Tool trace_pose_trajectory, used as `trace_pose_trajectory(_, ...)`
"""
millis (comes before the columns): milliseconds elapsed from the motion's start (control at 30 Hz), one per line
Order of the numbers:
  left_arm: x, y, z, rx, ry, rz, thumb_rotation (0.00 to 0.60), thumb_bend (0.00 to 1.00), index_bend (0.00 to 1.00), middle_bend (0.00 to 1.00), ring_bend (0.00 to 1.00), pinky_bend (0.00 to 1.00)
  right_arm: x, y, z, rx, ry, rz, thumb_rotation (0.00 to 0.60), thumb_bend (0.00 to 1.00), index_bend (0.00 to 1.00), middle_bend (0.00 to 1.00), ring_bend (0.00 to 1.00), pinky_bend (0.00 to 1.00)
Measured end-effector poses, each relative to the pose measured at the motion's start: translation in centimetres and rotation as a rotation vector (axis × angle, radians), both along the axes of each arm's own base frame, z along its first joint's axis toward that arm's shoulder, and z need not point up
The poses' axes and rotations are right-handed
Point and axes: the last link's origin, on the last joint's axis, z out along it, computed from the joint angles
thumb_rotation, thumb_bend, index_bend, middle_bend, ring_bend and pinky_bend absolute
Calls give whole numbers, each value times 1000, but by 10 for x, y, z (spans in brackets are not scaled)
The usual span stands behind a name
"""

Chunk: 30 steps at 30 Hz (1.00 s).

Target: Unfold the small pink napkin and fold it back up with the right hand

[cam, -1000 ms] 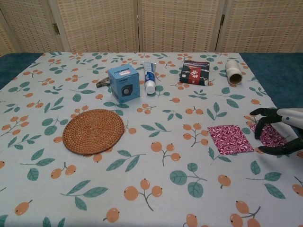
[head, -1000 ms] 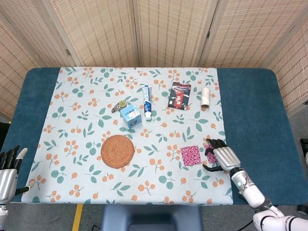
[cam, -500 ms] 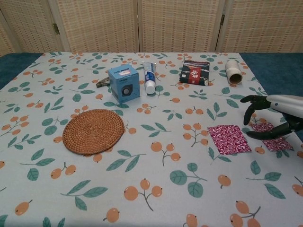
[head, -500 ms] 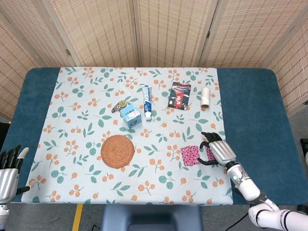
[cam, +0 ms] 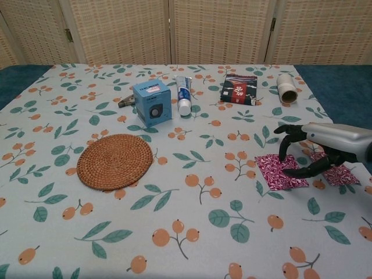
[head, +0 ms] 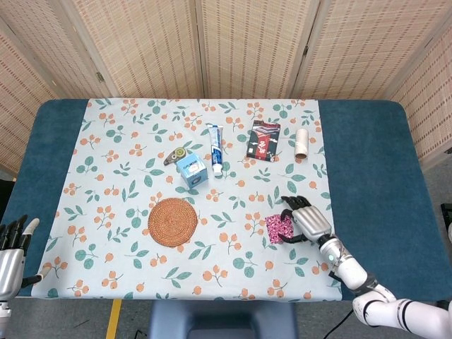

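Note:
The small pink patterned napkin (head: pixel 274 227) (cam: pixel 273 172) lies folded flat on the floral tablecloth, right of centre. My right hand (head: pixel 305 220) (cam: pixel 308 150) arches over the napkin's right half with its fingers spread and curved down. Its fingertips reach the cloth's top and lower right edges, and nothing is lifted. A second pink patterned piece (cam: pixel 340 174) lies just to the right, partly under the forearm. My left hand (head: pixel 10 248) hangs at the table's near left corner with fingers apart and nothing in it.
A round woven coaster (head: pixel 171 221) lies left of centre. Behind it stand a blue box (head: pixel 191 169), a toothpaste tube (head: pixel 215 147), a small tool (head: pixel 176 155), a dark packet (head: pixel 263 140) and a paper roll (head: pixel 301 143).
My right hand has moved left, from over the right-hand pink piece to over the folded napkin. The left hand has stayed put.

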Motion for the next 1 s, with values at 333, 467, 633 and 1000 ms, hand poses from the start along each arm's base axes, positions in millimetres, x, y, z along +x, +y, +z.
trace_pose_trajectory(333,2,2,-2,-7,0,-8,600,171,111,0,47,0,-10,31,7,29,29,9,323,326,366,72,0,0)
trace_pose_trajectory(467,3,2,-1,-6,1,-11,600,170,112,0,49,0,-12,48,14,37,34,20,324,326,366,75,0,0)
trace_pose_trajectory(633,5,1,-2,-8,-1,-16,600,170,112,0,50,0,-12,55,26,13,31,27,323,326,366,77,0,0)
trace_pose_trajectory(1000,2,-3,-1,-3,0,-3,600,171,112,0,51,0,-8,27,18,4,38,22,326,326,366,78,0,0)
